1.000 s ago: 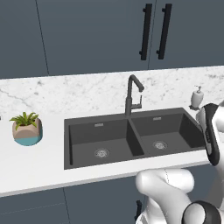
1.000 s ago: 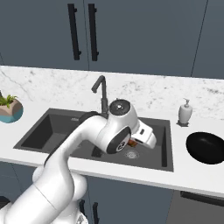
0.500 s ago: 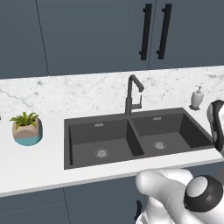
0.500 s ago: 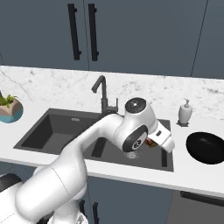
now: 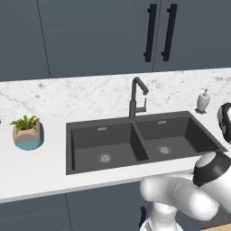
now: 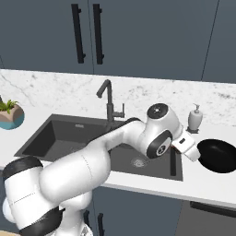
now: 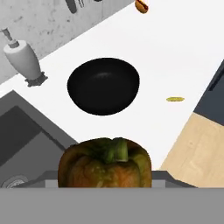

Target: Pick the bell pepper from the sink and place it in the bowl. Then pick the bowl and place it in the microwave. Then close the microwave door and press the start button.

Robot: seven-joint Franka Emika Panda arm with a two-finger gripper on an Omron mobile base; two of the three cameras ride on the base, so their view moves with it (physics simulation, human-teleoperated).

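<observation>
The bell pepper (image 7: 105, 164), orange-brown with a green stem, sits right at the hand in the hand view, and my gripper (image 6: 192, 153) is shut on it. The fingertips show on either side of the pepper. In the right base view the hand hangs over the right rim of the sink (image 6: 60, 136), just left of the bowl (image 6: 219, 156). The bowl (image 7: 103, 85) is black, shallow and holds nothing; it stands on the white counter beyond the pepper. The dark double sink (image 5: 103, 140) shows bare basins with round drains. The microwave is out of view.
A white soap dispenser (image 6: 195, 118) stands behind the bowl, near the sink's back right corner. The dark faucet (image 5: 135, 97) rises behind the basins. A potted plant (image 5: 28, 132) is on the far left. A small yellow item (image 7: 175, 99) and an orange oblong item (image 7: 141, 5) lie on the counter past the bowl.
The arm has swung right with the pepper, from above the right basin to the sink's right rim next to the bowl.
</observation>
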